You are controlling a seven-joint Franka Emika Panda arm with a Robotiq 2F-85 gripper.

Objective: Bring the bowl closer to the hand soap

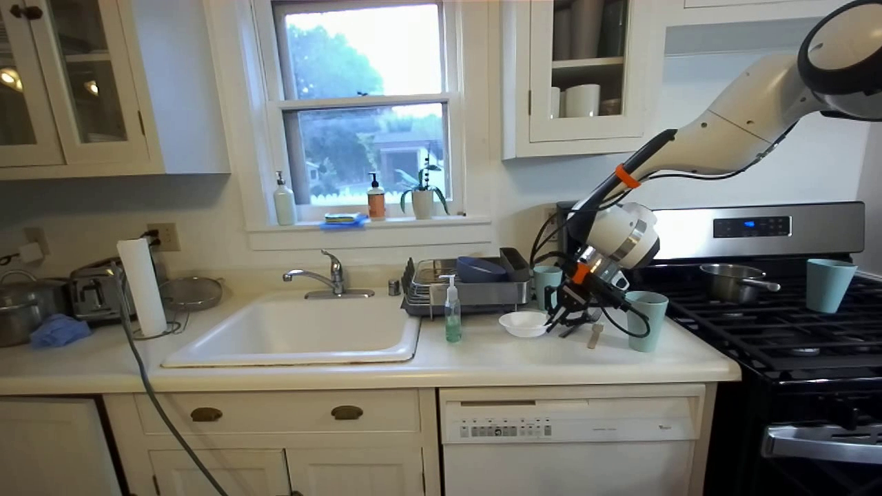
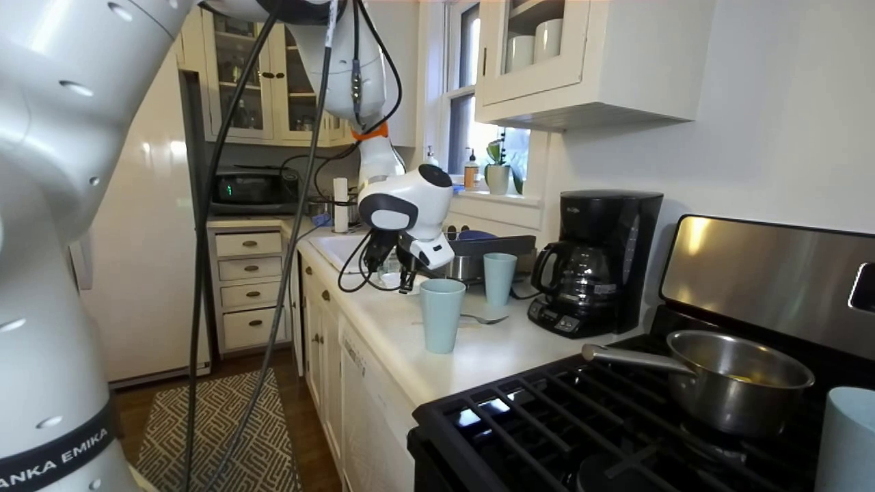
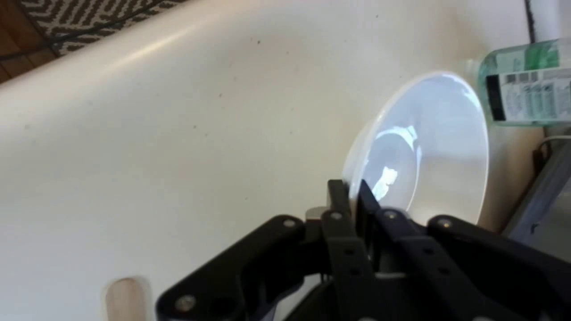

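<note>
The small white bowl [image 1: 525, 324] sits upright on the counter, just right of the hand soap [image 1: 452, 318] in an exterior view. The hand soap is a clear pump bottle with green liquid. In the wrist view the bowl [image 3: 450, 147] is at the right, with the soap bottle [image 3: 526, 89] just beyond it. My gripper [image 3: 351, 189] has one finger inside and one outside the near rim, closed on the bowl wall. In an exterior view the gripper [image 1: 551, 322] is at the bowl's right edge. In an exterior view the arm hides most of the bowl around the gripper [image 2: 407, 283].
A dish rack [image 1: 482, 295] stands behind the soap and bowl. Pale teal cups stand right of the gripper [image 1: 648, 320] and behind it [image 2: 500, 279]. A utensil [image 1: 595, 335] lies near the front cup. The sink [image 1: 310, 358] is left of the soap. A coffee maker [image 2: 588, 273] is at the back.
</note>
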